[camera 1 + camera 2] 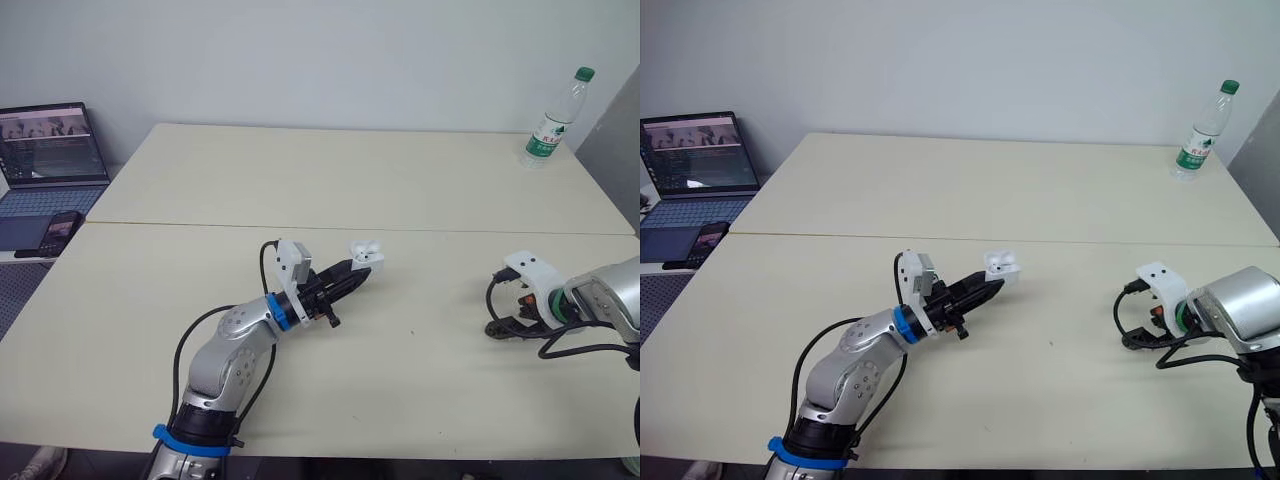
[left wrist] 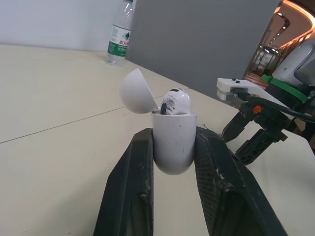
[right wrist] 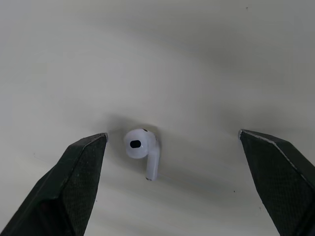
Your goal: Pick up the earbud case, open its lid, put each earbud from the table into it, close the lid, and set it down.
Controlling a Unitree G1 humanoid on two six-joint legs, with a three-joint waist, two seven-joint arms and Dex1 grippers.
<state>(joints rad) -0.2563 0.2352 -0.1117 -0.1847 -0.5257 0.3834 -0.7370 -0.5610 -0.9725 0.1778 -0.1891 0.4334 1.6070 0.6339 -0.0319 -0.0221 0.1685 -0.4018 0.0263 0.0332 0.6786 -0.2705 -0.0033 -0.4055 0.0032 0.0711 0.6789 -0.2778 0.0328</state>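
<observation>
Now, the left gripper (image 1: 352, 272) is clamping the white earbud case (image 2: 172, 142) between its two black fingers, holding it over the pale table (image 1: 300, 180). The case's lid (image 2: 137, 92) is standing open, tipped back on its hinge. One earbud (image 2: 174, 102) is sitting in the case, its rounded head poking up above the rim.

Well off to the right of the case, the right gripper (image 3: 172, 133) is hovering over the tabletop with its fingers spread wide. The second earbud (image 3: 142, 150) is lying flat on the table there, between those fingers and touching neither.

Far beyond the case and to its right, a green-capped water bottle (image 1: 555, 118) is standing upright. Away to the case's left, an open laptop (image 1: 55, 145) is glowing beside the table.
</observation>
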